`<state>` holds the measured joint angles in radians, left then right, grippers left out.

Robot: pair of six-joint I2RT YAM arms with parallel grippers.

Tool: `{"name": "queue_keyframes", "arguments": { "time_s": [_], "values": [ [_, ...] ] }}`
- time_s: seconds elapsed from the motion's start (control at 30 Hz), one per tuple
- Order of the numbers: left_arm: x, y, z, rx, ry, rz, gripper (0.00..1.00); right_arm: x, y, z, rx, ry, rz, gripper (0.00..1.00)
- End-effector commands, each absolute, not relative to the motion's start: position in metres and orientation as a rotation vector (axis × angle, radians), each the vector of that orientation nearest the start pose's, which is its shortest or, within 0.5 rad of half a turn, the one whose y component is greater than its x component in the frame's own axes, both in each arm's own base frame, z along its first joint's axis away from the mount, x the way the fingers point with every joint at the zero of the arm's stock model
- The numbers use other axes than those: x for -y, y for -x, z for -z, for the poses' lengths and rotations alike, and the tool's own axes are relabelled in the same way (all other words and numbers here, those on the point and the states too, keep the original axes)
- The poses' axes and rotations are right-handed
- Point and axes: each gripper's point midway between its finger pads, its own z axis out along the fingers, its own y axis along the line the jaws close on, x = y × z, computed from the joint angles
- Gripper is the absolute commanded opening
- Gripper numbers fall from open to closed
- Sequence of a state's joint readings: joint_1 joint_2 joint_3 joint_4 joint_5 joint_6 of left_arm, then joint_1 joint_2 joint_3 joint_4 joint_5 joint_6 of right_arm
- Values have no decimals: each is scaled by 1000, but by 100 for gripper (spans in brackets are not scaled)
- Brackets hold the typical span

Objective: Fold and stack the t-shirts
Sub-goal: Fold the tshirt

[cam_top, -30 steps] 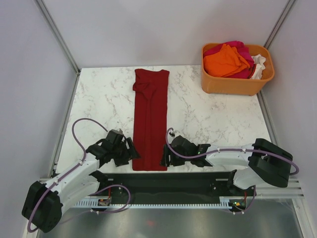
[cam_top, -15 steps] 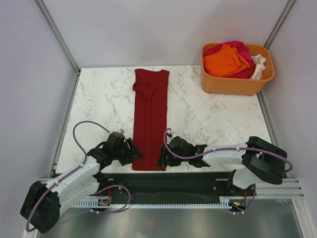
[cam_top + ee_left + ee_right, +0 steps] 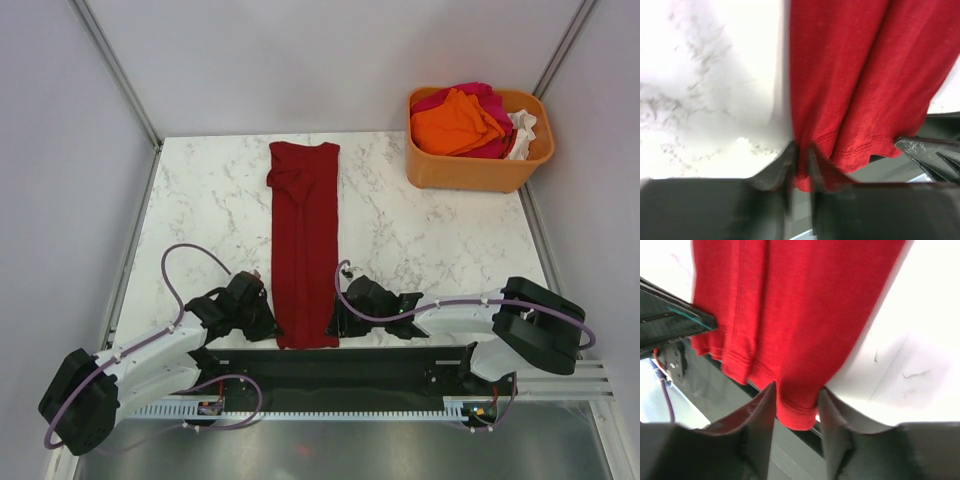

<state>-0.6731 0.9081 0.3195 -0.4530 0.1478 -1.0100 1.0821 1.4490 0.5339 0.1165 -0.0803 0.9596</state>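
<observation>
What I count on my screens, kind by kind:
I make out one dark red t-shirt (image 3: 305, 240), one orange t-shirt (image 3: 455, 122), one magenta-pink t-shirt (image 3: 478, 92), one white t-shirt (image 3: 523, 128), one orange plastic tub (image 3: 465, 172), one marble table (image 3: 210, 200), and two grippers: left gripper (image 3: 272, 325), right gripper (image 3: 335, 322).

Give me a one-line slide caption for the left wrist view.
Left gripper pinches a hem corner of the dark red t-shirt at the edge of the marble table.
</observation>
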Motion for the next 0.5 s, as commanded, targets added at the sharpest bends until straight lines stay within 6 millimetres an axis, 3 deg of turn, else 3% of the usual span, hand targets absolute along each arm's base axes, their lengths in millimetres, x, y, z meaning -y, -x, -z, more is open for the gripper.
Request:
{"name": "queue_keyframes", "arguments": {
  "time_s": [0.0, 0.03, 0.2, 0.33, 0.47],
  "values": [
    [158, -101, -4, -2844, 454, 624, 12, -309, -108, -10, -2680, 211, -923, 41],
    [159, -102, -5, -2839, 447, 633, 4, -308, -108, -10, -2682, 206, -921, 31],
    [159, -101, -8, -2834, 419, 643, 2, -296, -105, -11, -2687, 183, -886, 0],
    [167, -96, -18, -2835, 387, 726, 2, -286, -101, -20, -2678, 185, -865, 0],
    [178, -102, -44, -2785, 347, 821, 2, -280, -104, -44, -2637, 186, -856, 0]
  ]
}}
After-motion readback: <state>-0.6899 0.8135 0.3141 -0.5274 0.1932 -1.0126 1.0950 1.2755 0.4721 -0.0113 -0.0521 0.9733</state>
